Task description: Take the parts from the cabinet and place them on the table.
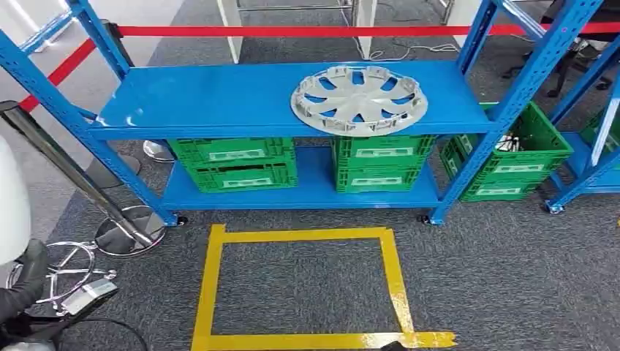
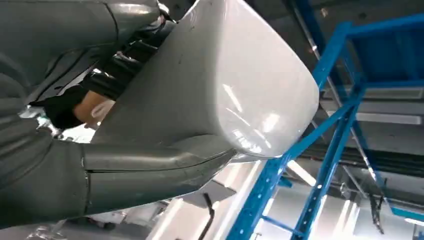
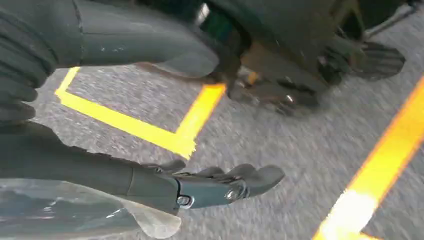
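A silver hubcap [image 1: 359,99] lies flat on the top shelf of the blue rack [image 1: 219,99], right of its middle. My left hand [image 1: 22,289] is low at the left edge, away from the rack. It grips a glossy white part [image 1: 11,205] that stands up above it. In the left wrist view the thumb and palm [image 2: 75,165] wrap under the white part [image 2: 225,85]. My right hand [image 3: 75,160] hangs over the carpet with its fingers [image 3: 225,182] stretched out and nothing between them and the thumb [image 3: 150,47].
Green crates [image 1: 234,164] [image 1: 379,162] fill the rack's lower shelf, and another [image 1: 512,157] sits to the right. A yellow tape square [image 1: 212,285] marks the carpet before the rack. A chrome stanchion [image 1: 124,227] leans at the left; red barrier tape [image 1: 292,31] runs behind.
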{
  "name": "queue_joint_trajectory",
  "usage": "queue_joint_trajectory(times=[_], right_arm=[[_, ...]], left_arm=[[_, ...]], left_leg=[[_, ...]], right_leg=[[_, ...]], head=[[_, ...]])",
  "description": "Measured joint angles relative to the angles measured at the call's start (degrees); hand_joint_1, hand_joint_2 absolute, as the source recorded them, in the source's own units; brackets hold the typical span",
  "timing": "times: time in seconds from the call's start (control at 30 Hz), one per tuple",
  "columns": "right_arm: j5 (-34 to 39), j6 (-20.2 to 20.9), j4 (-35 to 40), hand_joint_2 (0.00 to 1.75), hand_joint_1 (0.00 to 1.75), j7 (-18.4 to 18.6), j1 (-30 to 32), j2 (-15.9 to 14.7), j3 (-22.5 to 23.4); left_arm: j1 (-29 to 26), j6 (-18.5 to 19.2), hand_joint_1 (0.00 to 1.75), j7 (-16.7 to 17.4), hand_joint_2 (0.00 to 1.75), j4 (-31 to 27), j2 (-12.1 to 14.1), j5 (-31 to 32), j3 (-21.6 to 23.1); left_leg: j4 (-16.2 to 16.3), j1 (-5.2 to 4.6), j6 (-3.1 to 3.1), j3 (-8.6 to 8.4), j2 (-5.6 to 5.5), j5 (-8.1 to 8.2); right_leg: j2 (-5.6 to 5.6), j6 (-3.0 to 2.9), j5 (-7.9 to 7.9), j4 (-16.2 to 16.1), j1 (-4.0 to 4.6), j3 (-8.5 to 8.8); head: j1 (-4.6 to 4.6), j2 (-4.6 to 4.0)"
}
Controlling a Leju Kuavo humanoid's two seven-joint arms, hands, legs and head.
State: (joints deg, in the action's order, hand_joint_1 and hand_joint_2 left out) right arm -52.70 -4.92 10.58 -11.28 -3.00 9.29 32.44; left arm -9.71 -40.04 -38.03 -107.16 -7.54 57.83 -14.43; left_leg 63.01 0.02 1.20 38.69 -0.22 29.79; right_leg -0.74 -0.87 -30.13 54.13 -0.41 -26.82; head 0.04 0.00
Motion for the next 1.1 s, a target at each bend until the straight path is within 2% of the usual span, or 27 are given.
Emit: queue_joint_trajectory(times=[0.03,0.07,0.1,0.13,0.2,0.23,0.27,0.3,0.33,0.4,0.43,0.5,0.57,0.6,0.63,0.67,0.7,0.73,0.8,0.83,0.9,0.93,0.97,1.0,1.03,1.07,1.1], right_arm=[[-0.02,-0.04,0.0,1.75,0.0,0.0,0.05,0.07,0.0],[-0.07,-0.43,0.0,1.75,0.0,0.02,0.12,0.19,0.0],[-0.02,-0.83,0.0,1.75,0.0,0.04,0.12,0.33,0.0],[0.0,-1.14,0.0,1.75,0.0,0.02,0.11,0.5,0.02],[-0.02,-1.57,0.0,1.75,0.0,0.02,-0.04,0.77,0.0],[-0.02,-1.66,0.0,1.75,0.0,0.0,-0.07,0.96,0.0],[0.0,-1.77,0.0,1.75,0.0,-0.02,-0.05,1.16,0.02],[0.0,-1.77,0.02,1.75,0.0,-0.02,-0.11,1.2,0.02],[0.0,-1.77,0.0,1.75,0.0,-0.02,-0.13,1.27,0.0],[0.0,-1.79,0.0,1.75,0.0,-0.02,-0.01,1.33,0.0],[0.02,-1.79,0.0,1.75,0.0,-0.02,0.05,1.33,0.0],[0.09,-1.79,0.0,1.75,0.0,-0.17,-0.1,1.33,0.0],[0.11,-1.79,0.02,1.75,0.0,-0.24,-0.25,1.33,0.0],[0.13,-1.79,0.02,1.75,0.0,-0.35,-0.28,1.33,0.0],[0.13,-1.77,0.0,1.75,0.0,-0.37,-0.25,1.33,0.0],[0.13,-1.77,0.0,1.75,0.0,-0.37,-0.16,1.33,0.0],[0.15,-1.79,0.02,1.75,0.0,-0.39,-0.16,1.33,0.0],[0.15,-1.79,0.02,1.75,0.0,-0.37,-0.09,1.33,0.02],[0.15,-1.79,0.02,1.75,0.0,-0.39,0.08,1.33,0.0],[0.13,-1.79,0.0,1.75,0.0,-0.42,0.17,1.33,0.0],[0.15,-1.79,0.0,1.75,0.0,-0.35,0.35,1.33,0.0],[0.18,-1.79,-0.06,1.75,0.0,0.0,0.53,1.4,0.02],[0.24,-1.84,-0.04,1.75,0.0,0.48,0.47,1.38,0.04],[0.22,-2.01,-0.04,1.75,0.0,2.23,0.39,1.38,0.04],[0.2,-1.99,-0.04,1.75,0.0,4.4,0.31,1.38,0.04],[0.11,-1.88,-0.04,1.75,0.0,6.92,0.07,1.38,0.07],[0.09,-1.31,-0.02,1.75,0.0,10.03,-0.46,1.38,0.09]], left_arm=[[0.02,0.0,1.75,0.15,1.75,0.0,0.11,0.02,-0.13],[0.01,0.0,1.75,0.33,1.75,0.02,0.22,0.0,-0.22],[0.01,0.0,1.75,0.35,1.75,0.07,0.31,-0.04,-0.33],[0.01,0.0,1.75,0.48,1.75,0.11,0.44,-0.11,-0.44],[0.04,0.0,1.75,0.77,1.75,0.15,0.52,-0.15,-0.83],[0.1,0.0,1.75,1.01,1.75,0.15,0.57,-0.17,-0.92],[0.24,0.0,1.75,1.07,1.75,0.15,0.7,-0.17,-0.94],[0.38,0.0,1.75,1.09,1.75,0.15,0.83,-0.17,-0.96],[0.43,0.0,1.75,1.09,1.75,0.15,0.9,-0.17,-0.96],[0.39,0.0,1.75,1.09,1.75,0.22,0.96,-0.2,-1.0],[0.52,0.0,1.75,1.11,1.75,0.24,0.96,-0.22,-1.05],[0.65,0.02,1.75,1.16,1.75,0.33,0.96,-0.22,-1.07],[0.67,0.02,1.75,1.44,1.75,0.46,1.07,-0.22,-1.07],[0.67,0.02,1.75,1.53,1.75,0.55,1.07,-0.24,-1.07],[0.67,0.02,1.75,1.64,1.75,0.63,1.07,-0.24,-1.07],[0.69,0.02,1.75,1.73,1.75,0.68,1.11,-0.33,-1.07],[0.7,0.02,1.75,1.79,1.75,0.68,1.11,-0.46,-1.07],[0.7,0.02,1.75,1.81,1.75,0.68,1.16,-0.72,-1.07],[0.77,0.0,1.75,1.81,1.75,0.68,1.36,-0.87,-1.11],[0.82,0.0,1.75,1.79,1.75,0.68,1.4,-0.87,-1.14],[0.93,-0.02,1.75,1.77,1.75,0.68,1.4,-0.94,-1.14],[0.93,0.0,1.75,1.68,1.75,0.68,1.4,-1.0,-1.09],[0.95,0.0,1.75,1.62,1.75,0.7,1.44,-1.09,-1.07],[1.11,0.0,1.75,1.44,1.75,0.74,1.61,-1.2,-1.07],[1.39,0.02,1.75,1.38,1.75,0.85,1.68,-1.27,-1.05],[1.83,0.02,1.75,1.33,1.75,1.18,1.73,-1.25,-0.92],[2.52,0.02,1.75,1.33,1.75,1.71,1.77,-1.03,-0.65]], left_leg=[[4.33,0.06,0.22,0.43,0.0,3.21],[8.28,0.1,0.35,0.7,0.01,4.97],[10.94,0.14,0.42,0.51,0.01,4.73],[11.28,0.15,0.37,-0.42,0.01,2.96],[5.19,0.13,-0.13,-5.55,0.01,-0.82],[-0.05,0.1,-0.5,-9.3,0.0,-1.12],[-4.86,-0.13,-0.86,-12.5,-0.01,0.55],[-7.83,-0.18,-1.18,-13.91,-0.02,1.35],[-7.78,-0.39,-1.25,-13.48,-0.02,1.28],[-7.84,-0.56,-2.02,-12.58,0.03,0.25],[-8.21,-0.11,-2.5,-11.89,0.57,-0.54],[-8.14,-0.14,-3.32,-10.44,0.59,-1.7],[-7.95,-0.27,-3.43,-8.6,0.67,-3.05],[-7.84,-0.32,-3.38,-7.63,0.7,-3.72],[-7.71,-0.33,-3.3,-6.72,0.71,-4.32],[-7.55,-0.33,-3.18,-5.75,0.7,-4.93],[-7.34,-0.32,-3.01,-5.03,0.67,-5.47],[-7.06,-0.29,-2.84,-4.31,0.65,-5.87],[-6.1,-0.63,-2.3,-3.06,0.62,-6.73],[-6.07,-0.59,-2.09,-2.75,0.66,-7.48],[-6.47,-0.49,-1.66,-2.33,0.67,-8.65],[-6.49,-0.61,-1.28,-1.92,0.6,-8.51],[-5.49,-0.45,-0.75,-1.54,0.49,-6.25],[-2.09,-0.27,-0.36,-0.68,0.49,-2.54],[2.73,-0.14,-0.04,0.45,0.49,0.92],[7.35,-0.01,0.14,1.49,0.5,3.31],[10.76,0.11,0.25,1.94,0.5,4.25]], right_leg=[[-0.11,0.0,0.66,0.13,0.05,-0.62],[-0.26,-0.02,1.28,0.39,0.08,-1.39],[-0.36,-0.04,1.95,0.81,0.12,-2.61],[-0.41,-0.03,2.55,1.25,0.16,-3.83],[-0.39,0.14,3.56,2.17,0.27,-6.15],[-0.33,0.31,3.94,2.57,0.3,-6.84],[-0.29,0.58,4.28,2.86,0.52,-7.3],[-0.32,0.9,4.75,3.01,0.63,-7.59],[-0.38,1.27,5.42,2.93,0.54,-7.86],[-0.37,2.07,6.51,2.74,0.4,-8.25],[-0.02,2.28,5.59,3.28,0.22,-8.92],[0.3,2.78,-1.01,8.05,0.23,-10.75],[0.36,3.08,-6.55,16.8,0.19,-12.29],[0.36,3.17,-6.68,19.74,0.2,-12.31],[0.36,3.19,-5.06,20.41,0.2,-11.49],[0.37,3.18,-2.55,19.03,0.2,-9.67],[0.39,3.03,-0.38,15.67,0.2,-6.95],[0.4,2.88,0.64,10.85,0.19,-3.48],[0.76,2.64,-1.71,0.7,0.29,3.05],[0.79,2.59,-2.22,0.09,0.34,2.93],[0.81,2.38,-1.65,0.46,0.49,2.21],[0.61,1.99,-0.95,0.13,-0.03,1.44],[0.48,1.3,-0.52,0.23,-0.03,1.39],[0.37,0.64,-0.07,0.46,0.0,0.64],[0.32,0.37,0.36,0.7,0.09,-0.19],[0.25,0.22,0.8,1.0,0.18,-1.05],[0.24,0.11,1.24,1.4,0.24,-1.98]], head=[[-0.04,-0.02],[-0.07,-0.02],[-0.09,-0.02],[-0.13,0.0],[-0.13,0.0],[-0.15,0.0],[-0.13,0.0],[-0.09,0.0],[-0.09,0.0],[-0.09,0.0],[-0.22,-0.02],[0.39,0.0],[0.42,0.0],[0.46,0.0],[0.44,0.0],[0.44,0.0],[0.44,0.0],[0.5,0.0],[0.55,0.04],[0.55,0.0],[0.52,0.02],[0.63,0.0],[0.44,0.02],[0.01,-0.02],[-0.11,-0.02],[-0.15,0.0],[-0.13,-0.02]])
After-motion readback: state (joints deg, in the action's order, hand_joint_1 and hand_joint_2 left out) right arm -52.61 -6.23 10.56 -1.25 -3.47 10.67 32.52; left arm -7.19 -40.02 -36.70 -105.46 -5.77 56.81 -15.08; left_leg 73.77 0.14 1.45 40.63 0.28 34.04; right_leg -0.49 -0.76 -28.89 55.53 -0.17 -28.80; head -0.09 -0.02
